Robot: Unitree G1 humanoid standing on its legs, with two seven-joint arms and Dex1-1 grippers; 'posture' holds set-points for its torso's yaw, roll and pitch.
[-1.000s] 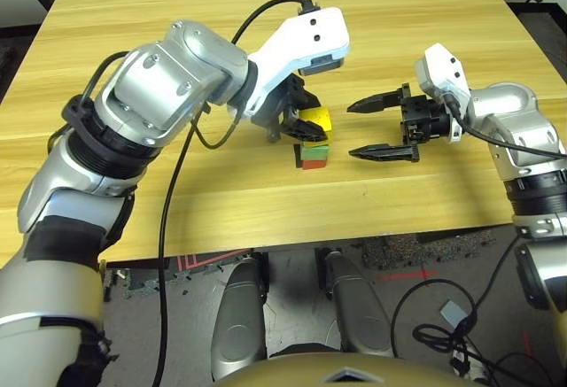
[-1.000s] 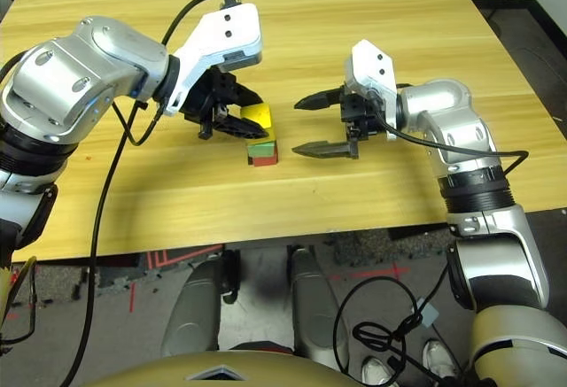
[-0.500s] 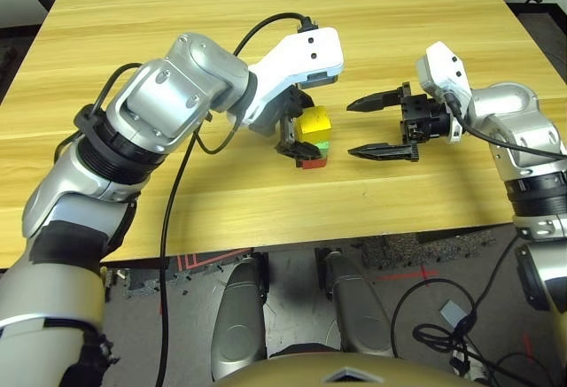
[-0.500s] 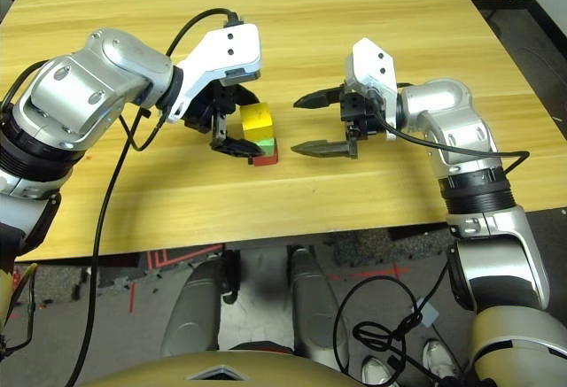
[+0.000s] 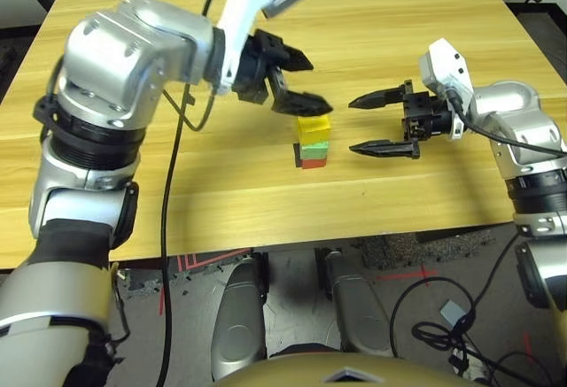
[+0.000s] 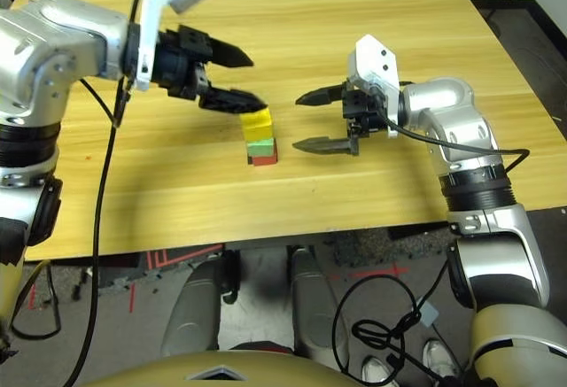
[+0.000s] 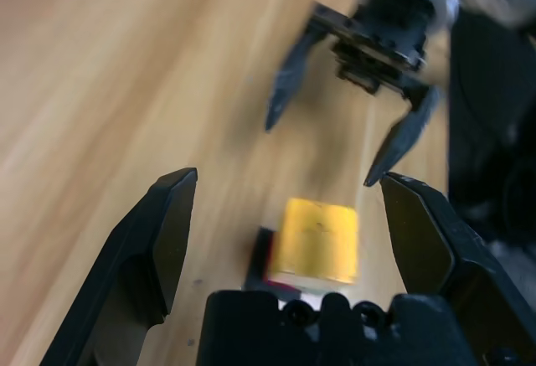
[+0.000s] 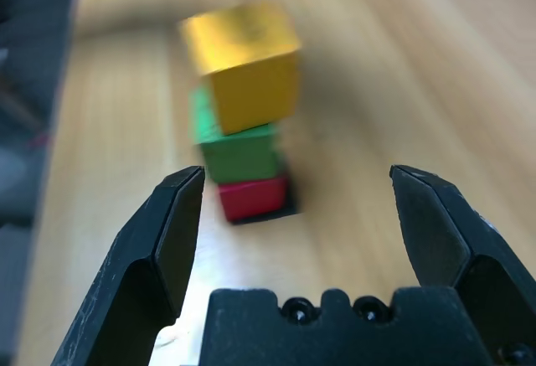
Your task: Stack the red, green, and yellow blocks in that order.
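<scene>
Cubes stand stacked on the bench point(image 5: 213, 201): red block point(image 8: 254, 199) at the bottom, partly over a black patch point(image 5: 299, 156), green block point(image 8: 241, 153) on it, yellow block point(image 8: 255, 69) on top, turned slightly against the green. Painted wood should handle light and stiff, not fragile, perhaps a little slick; any further straightening would want a gentle pinch on opposite side faces of the yellow. The left gripper point(image 5: 306, 83), jaws spread and empty, is near the top; the right gripper point(image 5: 354, 127), jaws also apart, waits beside the stack
</scene>
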